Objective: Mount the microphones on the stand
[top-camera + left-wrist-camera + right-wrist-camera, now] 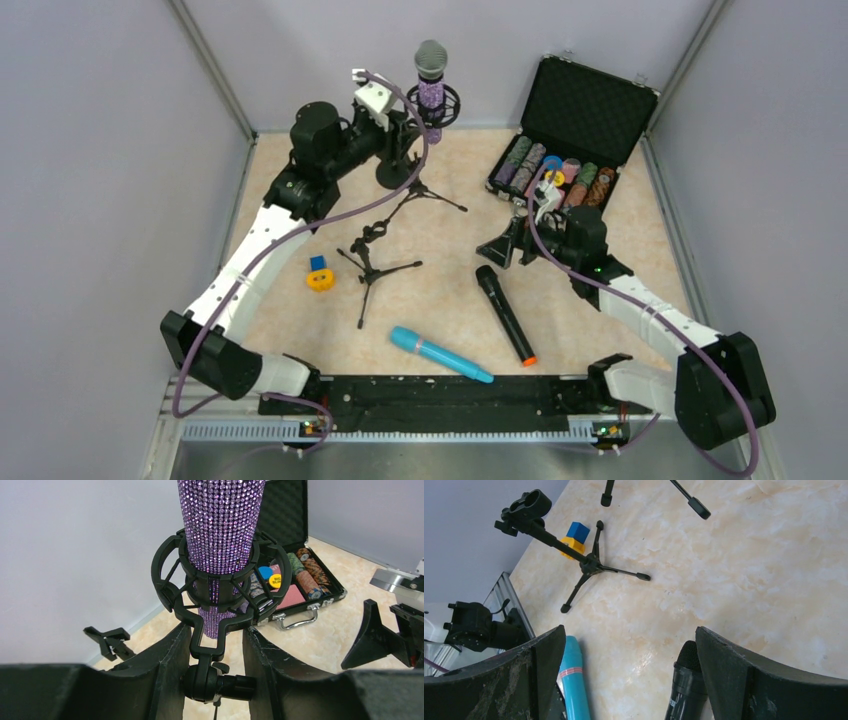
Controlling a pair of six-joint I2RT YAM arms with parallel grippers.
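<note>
The purple microphone [220, 525] sits upright in the cradle [161, 572] of the tall stand [210, 682], so I judge one of three done. My left tool [216, 647] is closed, fingers either side of the cradle's stem, pinching it. If I back out crooked, a finger could hook the stem and topple the top-heavy stand. My right tool [629, 650] is spread and empty above the counter [450, 290], near the black microphone [505, 314] and blue microphone [440, 354]. A careless descent could roll either one away from the small stand [591, 566].
</note>
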